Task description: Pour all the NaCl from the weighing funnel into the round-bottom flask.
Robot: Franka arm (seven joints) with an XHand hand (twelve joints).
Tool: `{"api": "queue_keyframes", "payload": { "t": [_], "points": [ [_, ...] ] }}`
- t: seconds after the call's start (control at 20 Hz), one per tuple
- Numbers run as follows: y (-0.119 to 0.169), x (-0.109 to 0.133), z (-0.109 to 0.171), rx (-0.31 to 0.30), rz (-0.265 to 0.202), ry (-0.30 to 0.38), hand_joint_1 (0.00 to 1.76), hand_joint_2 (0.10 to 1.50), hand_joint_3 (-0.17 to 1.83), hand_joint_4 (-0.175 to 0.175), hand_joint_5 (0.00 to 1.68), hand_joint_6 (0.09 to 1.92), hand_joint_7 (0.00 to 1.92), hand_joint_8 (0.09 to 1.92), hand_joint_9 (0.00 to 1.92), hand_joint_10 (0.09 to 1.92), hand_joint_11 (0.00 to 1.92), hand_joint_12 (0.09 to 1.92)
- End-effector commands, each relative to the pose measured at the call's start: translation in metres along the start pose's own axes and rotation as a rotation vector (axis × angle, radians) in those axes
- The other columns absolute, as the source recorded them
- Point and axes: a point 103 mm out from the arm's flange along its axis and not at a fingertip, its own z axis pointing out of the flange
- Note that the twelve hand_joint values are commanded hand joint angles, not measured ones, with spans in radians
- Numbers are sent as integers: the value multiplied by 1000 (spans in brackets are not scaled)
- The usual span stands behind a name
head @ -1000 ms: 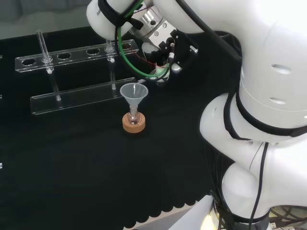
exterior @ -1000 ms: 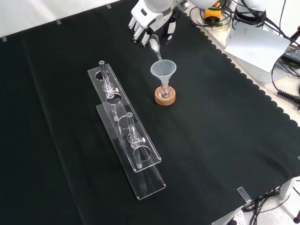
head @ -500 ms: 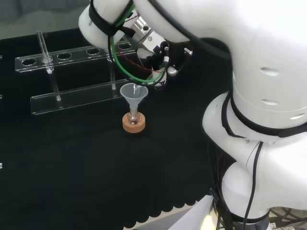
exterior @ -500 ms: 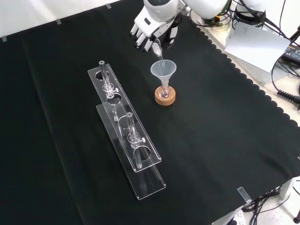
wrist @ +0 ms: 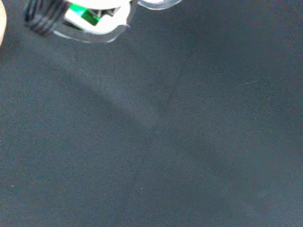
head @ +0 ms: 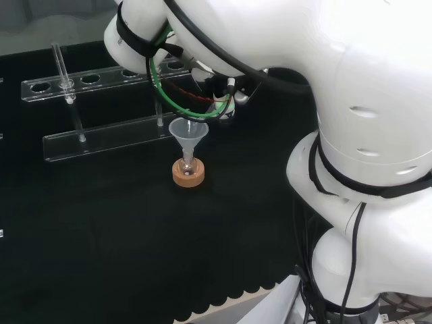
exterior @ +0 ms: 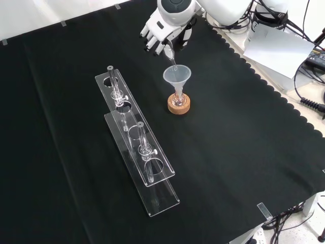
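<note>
Hand (exterior: 161, 31) – fingers clenched on weighing funnel (exterior: 169, 53), tilted | its tip over clear funnel (exterior: 176, 76) in flask (exterior: 178, 96) | cork stand (exterior: 179, 106) on desk (exterior: 244, 152).

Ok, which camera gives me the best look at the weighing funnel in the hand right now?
The front view: the hand holds the weighing funnel tilted, its tip over the clear funnel in the flask on the cork ring. In the head view the arm's links cover it; the wrist view looks at cloth.
</note>
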Motion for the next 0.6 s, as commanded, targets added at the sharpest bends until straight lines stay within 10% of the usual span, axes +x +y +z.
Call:
{"api": "queue_keyframes", "payload": {
  "t": [0.05,0.6],
  "points": [
    [-3,-1,-5,-2,2,-36,1103,669,699,175,1194,832,589,634,967,346,747,1109],
    [-7,5,-12,0,0,-92,1103,669,700,175,1194,832,588,635,964,347,746,1109]
  ]
}}
